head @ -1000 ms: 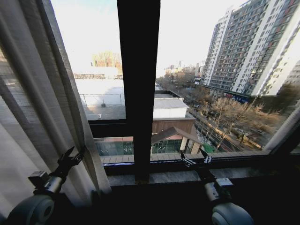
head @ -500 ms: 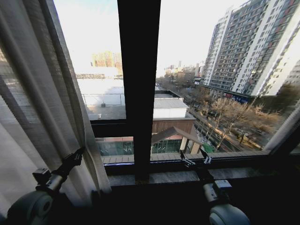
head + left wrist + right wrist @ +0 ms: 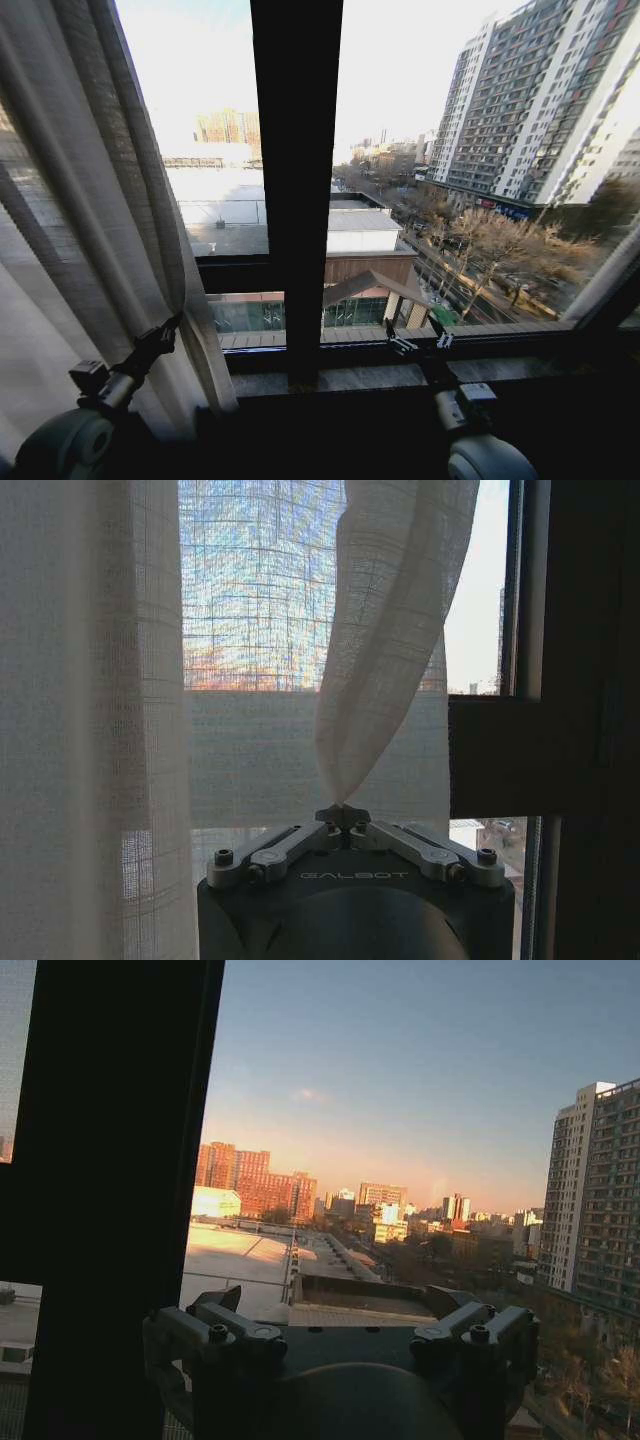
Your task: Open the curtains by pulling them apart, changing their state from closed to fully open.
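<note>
The left curtain (image 3: 90,230) hangs bunched in long pleats over the left part of the window. My left gripper (image 3: 165,335) is low at its inner edge and shut on a fold of the sheer fabric. In the left wrist view the pinched curtain fold (image 3: 385,640) rises from the closed left gripper (image 3: 342,816). My right gripper (image 3: 412,338) hovers open over the sill, right of the centre bar and touching no fabric. The right wrist view shows the right gripper (image 3: 345,1322) with its jaws spread wide. A pale strip of the right curtain (image 3: 603,275) slants along the far right edge.
A wide dark window frame bar (image 3: 296,180) runs vertically through the middle, with a horizontal rail (image 3: 232,272) to its left. The dark sill (image 3: 350,378) lies below both grippers. City buildings and rooftops show through the glass.
The left gripper's fingers, spread a second ago, have shut on the curtain's edge, and the arm has shifted slightly. The right arm has hardly moved.
</note>
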